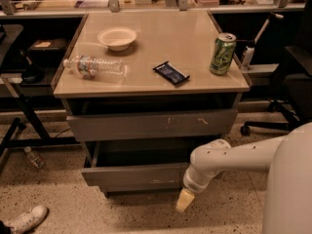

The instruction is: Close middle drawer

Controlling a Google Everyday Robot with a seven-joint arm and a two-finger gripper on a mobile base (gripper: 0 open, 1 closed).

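Below the beige tabletop the middle drawer stands partly pulled out toward the near side. The gripper hangs just below the right end of the drawer front, over the speckled floor; whether it is open or closed I cannot tell. On top are a bowl, a lying bottle and a can.

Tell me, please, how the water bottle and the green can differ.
The water bottle lies on its side; the can stands upright. The bottle is clear, the can green. Both sit on the tabletop. The gripper hangs low, just in front of the middle drawer.
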